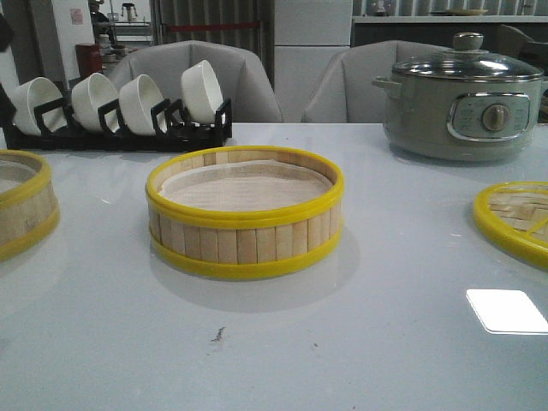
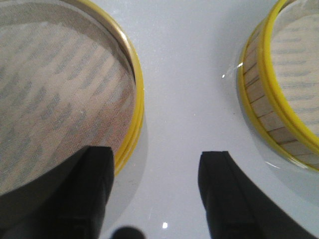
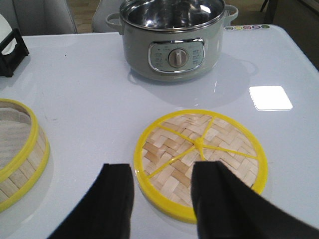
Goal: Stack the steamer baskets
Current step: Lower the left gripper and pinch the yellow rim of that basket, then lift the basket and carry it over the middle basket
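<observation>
One steamer basket (image 1: 244, 214) stands in the middle of the table, with pale slat walls, yellow rims and a white liner. The other steamer basket (image 1: 21, 205) is cut off at the left edge. In the left wrist view my left gripper (image 2: 157, 167) is open above the table between the left basket (image 2: 55, 84) and the middle basket (image 2: 284, 84); one finger overlaps the left basket's rim. My right gripper (image 3: 163, 172) is open and empty above the near edge of the woven lid (image 3: 199, 159), with the middle basket (image 3: 17, 149) off to one side. Only a bit of my left gripper shows in the front view, at the left edge.
The flat woven lid (image 1: 518, 218) lies at the right edge. A grey-green electric pot (image 1: 462, 103) with a glass lid stands at the back right. A black rack with white bowls (image 1: 120, 111) stands at the back left.
</observation>
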`<control>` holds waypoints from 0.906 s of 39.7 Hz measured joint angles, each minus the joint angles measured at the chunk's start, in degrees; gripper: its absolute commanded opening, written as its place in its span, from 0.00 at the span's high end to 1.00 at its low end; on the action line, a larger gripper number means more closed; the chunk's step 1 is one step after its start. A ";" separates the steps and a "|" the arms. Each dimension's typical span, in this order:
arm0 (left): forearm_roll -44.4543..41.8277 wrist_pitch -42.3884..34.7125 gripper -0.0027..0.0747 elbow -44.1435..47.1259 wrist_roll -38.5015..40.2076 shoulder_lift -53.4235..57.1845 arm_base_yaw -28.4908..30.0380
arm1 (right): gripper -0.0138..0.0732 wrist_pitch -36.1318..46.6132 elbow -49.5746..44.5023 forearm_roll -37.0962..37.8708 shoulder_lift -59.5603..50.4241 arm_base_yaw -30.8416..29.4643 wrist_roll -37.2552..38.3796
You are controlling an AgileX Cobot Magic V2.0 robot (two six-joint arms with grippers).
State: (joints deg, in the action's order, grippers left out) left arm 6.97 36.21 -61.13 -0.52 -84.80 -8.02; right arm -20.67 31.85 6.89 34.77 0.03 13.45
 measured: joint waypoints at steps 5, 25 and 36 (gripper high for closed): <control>0.08 -0.71 0.38 -2.97 -0.11 -6.03 0.00 | 0.39 -0.04 0.00 0.00 0.00 0.00 0.00; 0.08 -2.61 0.39 -9.85 -0.11 -22.63 0.00 | 0.39 -0.37 0.00 0.00 0.00 0.00 0.00; 0.08 -2.28 0.83 -10.20 -0.18 -23.43 0.00 | 0.39 -0.77 0.00 0.00 0.00 0.00 0.00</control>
State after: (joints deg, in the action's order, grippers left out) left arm 7.06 33.93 -71.33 -0.70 -108.23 -8.02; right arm -21.44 31.85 6.89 34.77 0.03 13.45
